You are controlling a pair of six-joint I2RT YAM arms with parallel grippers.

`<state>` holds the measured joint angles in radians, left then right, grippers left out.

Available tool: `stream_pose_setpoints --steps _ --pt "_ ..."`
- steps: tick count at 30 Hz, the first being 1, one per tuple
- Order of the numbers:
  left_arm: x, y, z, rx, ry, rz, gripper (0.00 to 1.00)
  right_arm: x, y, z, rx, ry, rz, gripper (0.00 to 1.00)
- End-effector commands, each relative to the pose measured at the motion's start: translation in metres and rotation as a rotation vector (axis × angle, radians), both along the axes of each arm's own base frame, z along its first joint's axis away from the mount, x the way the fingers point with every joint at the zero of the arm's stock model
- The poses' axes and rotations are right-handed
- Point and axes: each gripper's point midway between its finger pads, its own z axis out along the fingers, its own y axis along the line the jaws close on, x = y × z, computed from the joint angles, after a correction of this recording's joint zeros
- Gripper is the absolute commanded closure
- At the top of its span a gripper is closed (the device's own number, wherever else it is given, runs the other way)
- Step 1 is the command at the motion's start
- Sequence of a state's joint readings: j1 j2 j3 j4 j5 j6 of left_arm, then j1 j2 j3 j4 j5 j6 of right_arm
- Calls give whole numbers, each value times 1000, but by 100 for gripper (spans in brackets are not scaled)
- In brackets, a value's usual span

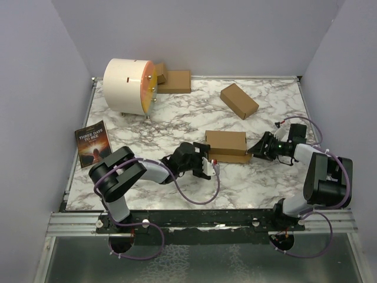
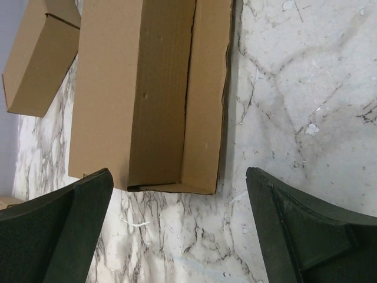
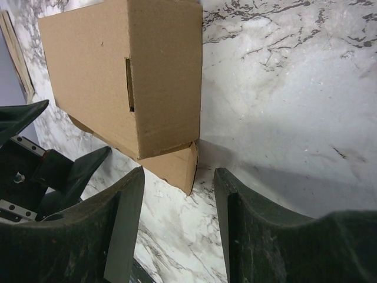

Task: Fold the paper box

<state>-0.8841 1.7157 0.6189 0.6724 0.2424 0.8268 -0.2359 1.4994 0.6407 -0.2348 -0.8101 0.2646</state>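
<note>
Between left fingers and right fingers, paper box lies on table; left spread wide, right half-spread, neither gripping anything.

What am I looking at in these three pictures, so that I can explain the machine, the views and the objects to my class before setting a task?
Two robot arms are bolted to the near edge of a marble table. The overhead picture looks down on both arms. The other two pictures come from a camera on each wrist. The left tool and the right tool face opposite ends of the paper box. Both are open and hold nothing. Also on the table are a second carton, a book, a white drum and some cardboard pieces.
</note>
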Motion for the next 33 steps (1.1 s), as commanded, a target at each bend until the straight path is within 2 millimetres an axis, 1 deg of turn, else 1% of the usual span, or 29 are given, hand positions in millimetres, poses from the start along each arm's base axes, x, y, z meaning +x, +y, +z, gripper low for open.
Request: stream_pose_setpoints --steps 1,6,14,23,27,33 --pt "10 -6 1 4 -49 7 1 3 2 3 30 -9 19 49" --pt "16 -9 -5 14 -38 25 2 2 3 3 32 -9 21 49" --pt "16 -12 -8 28 6 31 17 2 3 4 32 -15 22 49" --pt "13 -13 -6 29 32 25 29 3 3 6 27 -21 22 49" --pt "12 -14 -4 29 37 20 32 3 2 5 26 -20 21 49" --pt "11 -15 -4 29 50 17 33 5 -1 6 5 -32 13 49"
